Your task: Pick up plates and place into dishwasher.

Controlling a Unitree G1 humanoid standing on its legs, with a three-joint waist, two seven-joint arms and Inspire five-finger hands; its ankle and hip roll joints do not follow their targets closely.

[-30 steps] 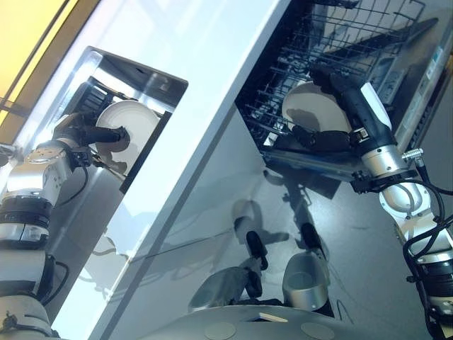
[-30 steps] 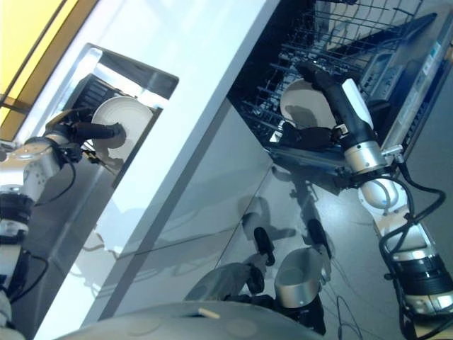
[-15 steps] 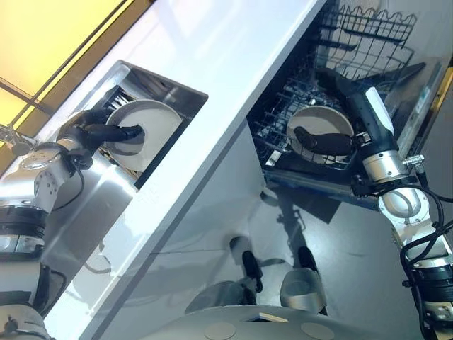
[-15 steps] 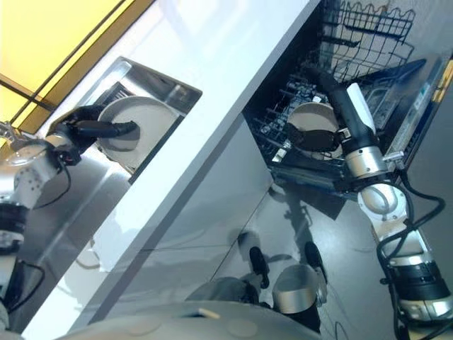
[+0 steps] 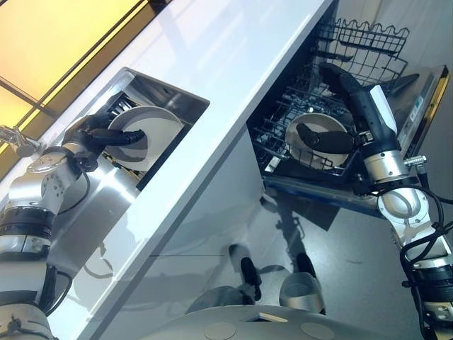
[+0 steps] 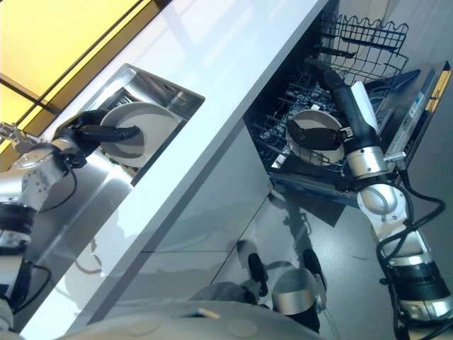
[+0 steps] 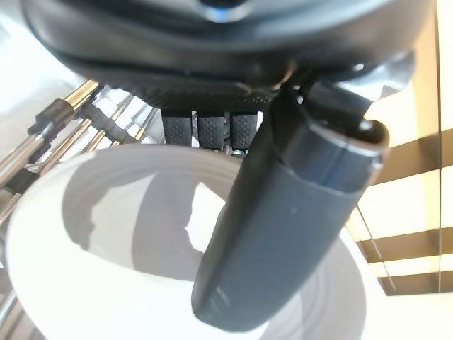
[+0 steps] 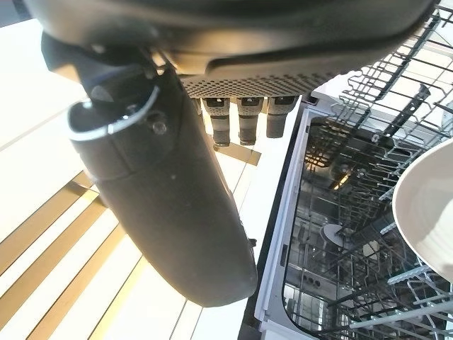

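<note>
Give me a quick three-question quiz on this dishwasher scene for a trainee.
1. True or false: the left robot hand pinches a plate in the sink.
2. Where does the second plate sit? A) on the counter B) in the dishwasher rack C) on the floor
3. Which robot hand reaches into the dishwasher?

Key: 1 true; 2 B; 3 the right robot hand.
</note>
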